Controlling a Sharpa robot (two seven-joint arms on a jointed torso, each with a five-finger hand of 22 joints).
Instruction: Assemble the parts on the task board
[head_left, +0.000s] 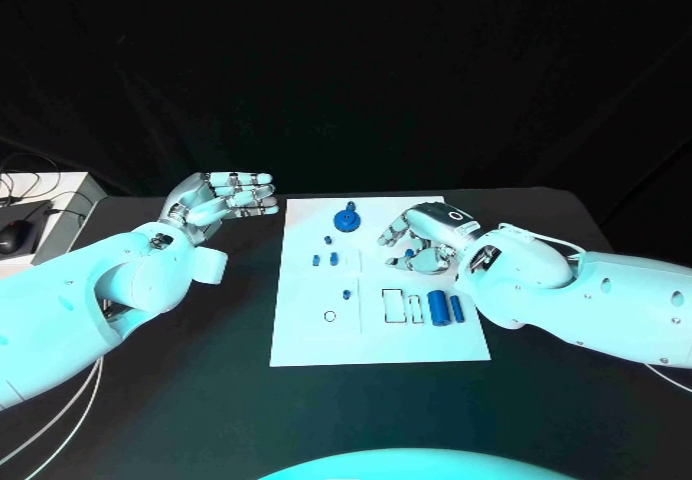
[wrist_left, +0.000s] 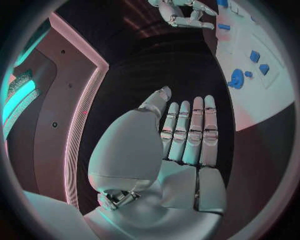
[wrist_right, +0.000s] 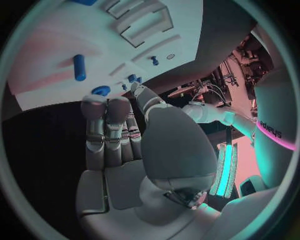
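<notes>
White is the task board (head_left: 378, 345), a flat plate in the middle of the black table (head_left: 216, 400). Near the front of the board, on the right side, two blue tubes (head_left: 449, 309) lie side by side, next to some box-shaped slots. A small ring mark (head_left: 330, 317) sits on the left side of the board. A little farther back, small blue pegs (head_left: 325, 260) stand on the board.

On the right side of the board, the right robot hand (head_left: 420, 240) is over the board with its fingers bent down. Its fingertips are close to some little blue pieces. I cannot tell if it is holding one.

At the far end of the board is a round blue knob (head_left: 346, 218).

Off the board, on the left, the left robot hand (head_left: 224, 198) is up above the table. Its fingers are straight and close together, and it holds nothing. In its wrist view, the fingers (wrist_left: 190, 132) point out over the dark table, with the board beside them.
</notes>
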